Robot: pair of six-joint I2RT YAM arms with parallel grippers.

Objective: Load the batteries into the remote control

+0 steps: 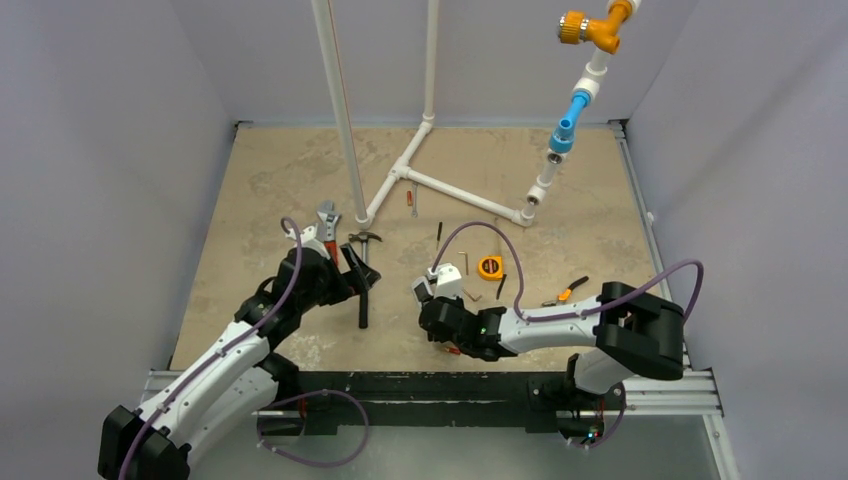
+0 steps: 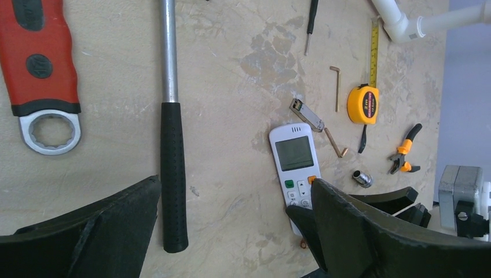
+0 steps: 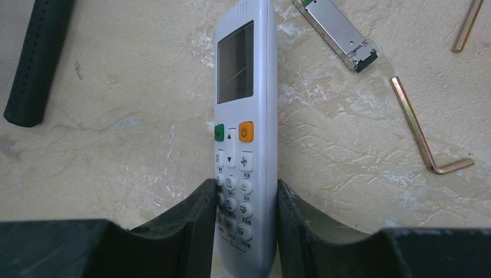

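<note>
The remote control [image 3: 246,104] is a slim white handset with a grey screen and pale buttons, lying button side up on the tan table. It also shows in the left wrist view [image 2: 294,153] and from above [image 1: 421,292]. My right gripper [image 3: 246,194] [image 1: 432,305] is shut on the remote's button end, one finger against each long side. To the left, my left gripper [image 2: 234,182] [image 1: 355,270] hangs wide open over the hammer's handle, holding nothing. A speck of orange-red [image 1: 452,350] peeks from under the right gripper; I cannot tell whether it is one of the batteries.
A black-handled hammer [image 2: 172,174] and a red-handled wrench [image 2: 40,63] lie left of the remote. Around its far end lie a metal module [image 3: 336,35], brass hex keys [image 3: 425,136], an orange tape measure [image 2: 363,104], pliers [image 2: 405,156] and a socket [image 2: 362,178]. A white pipe frame [image 1: 440,185] stands behind.
</note>
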